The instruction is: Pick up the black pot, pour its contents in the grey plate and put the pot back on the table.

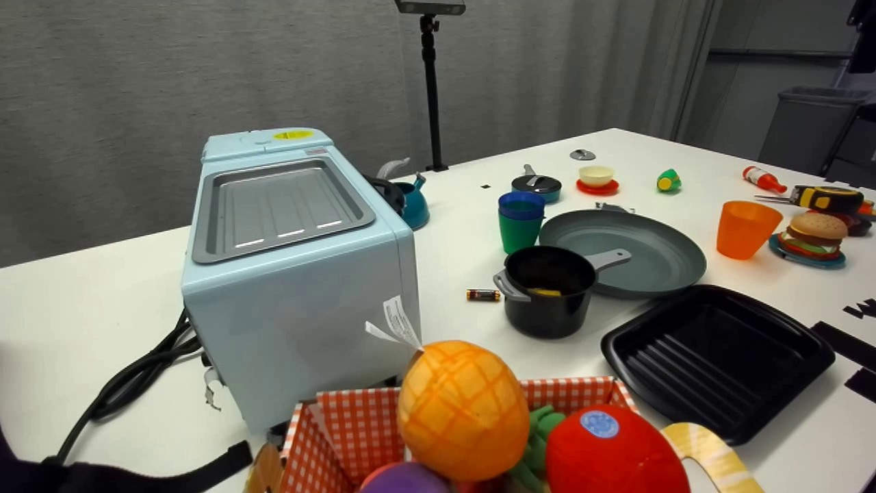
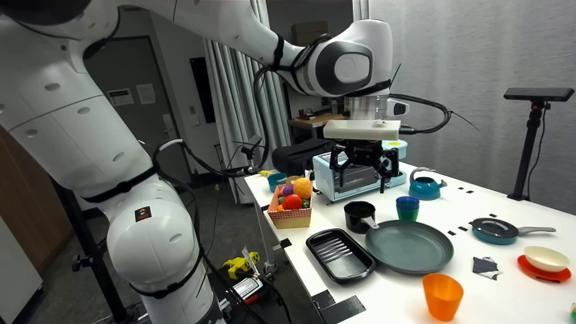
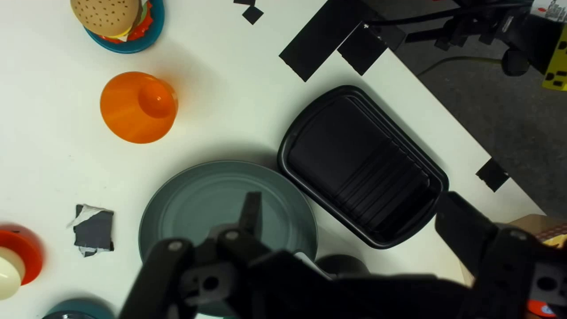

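The black pot (image 1: pixel 547 318) stands upright on the white table (image 1: pixel 452 335), with its grey handle reaching over the rim of the grey plate. It also shows in an exterior view (image 2: pixel 353 221). In the wrist view only part of the pot (image 3: pixel 343 264) shows; the gripper hides the rest. Its yellow contents (image 1: pixel 546 292) show inside it. The grey plate (image 1: pixel 660 257) lies beside the pot, also seen in an exterior view (image 2: pixel 409 247) and the wrist view (image 3: pixel 208 195). My gripper (image 2: pixel 362 184) is open and empty, above the pot; its spread fingers show in the wrist view (image 3: pixel 350 204).
A black ridged tray (image 2: pixel 342 256) lies close to the pot and plate. Stacked green and blue cups (image 1: pixel 521 229) stand by the plate's rim. A battery (image 1: pixel 483 295) lies beside the pot. A light blue toaster oven (image 1: pixel 308 301), a toy basket (image 2: pixel 290 220) and an orange cup (image 2: pixel 443 297) stand around.
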